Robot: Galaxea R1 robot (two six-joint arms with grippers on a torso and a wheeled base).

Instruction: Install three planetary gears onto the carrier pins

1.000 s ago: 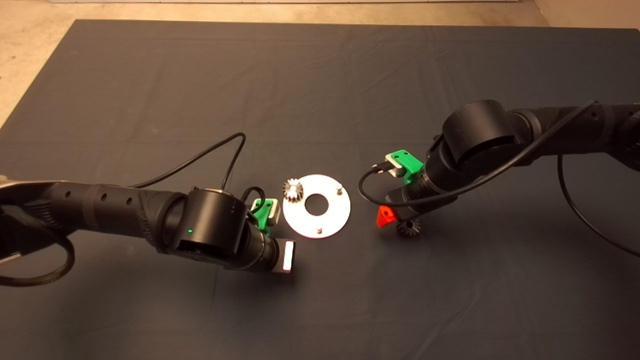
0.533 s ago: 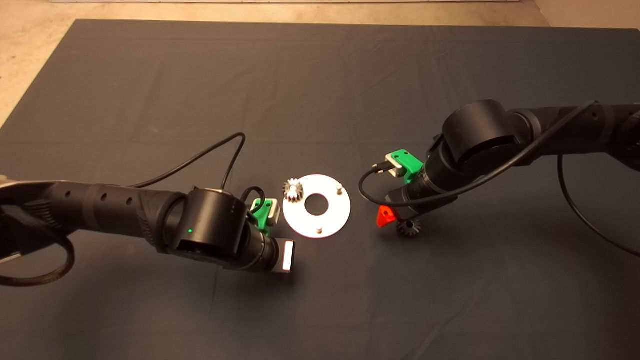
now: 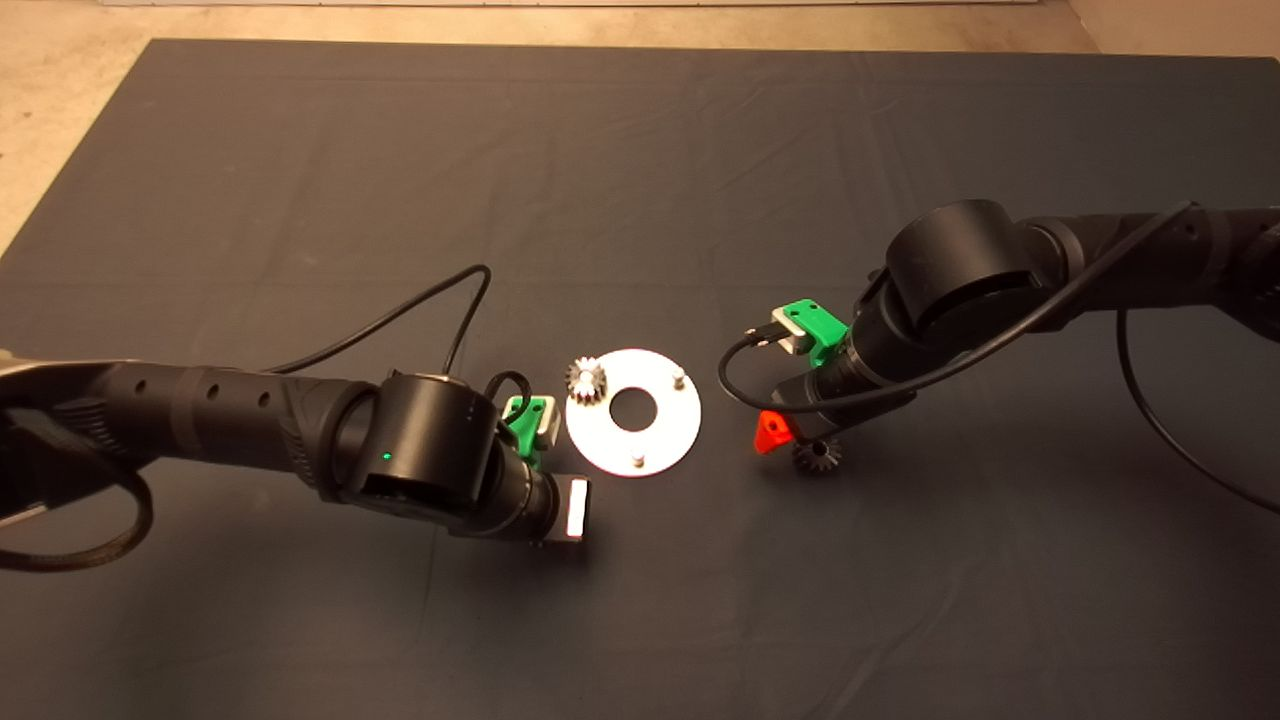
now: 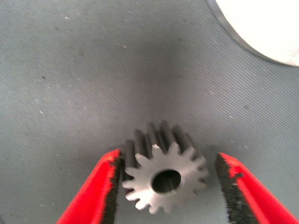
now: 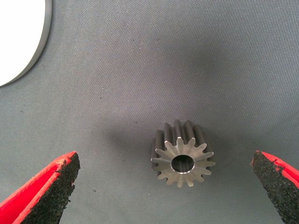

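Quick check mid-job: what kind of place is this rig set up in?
Probably a lab or test workspace: a dark mat covers the work surface, bare pale flooring borders it, and only a carrier plate and loose gears lie out.

One gear pinned, two pins bare

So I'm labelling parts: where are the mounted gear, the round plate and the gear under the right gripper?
mounted gear (image 3: 587, 380), head view, toothed top
round plate (image 3: 668, 425), head view, bare face
gear under the right gripper (image 5: 183, 159), right wrist view, end face by its hole

Shiny metal gears are set on a matt woven cloth mat; rough black pads are seen.
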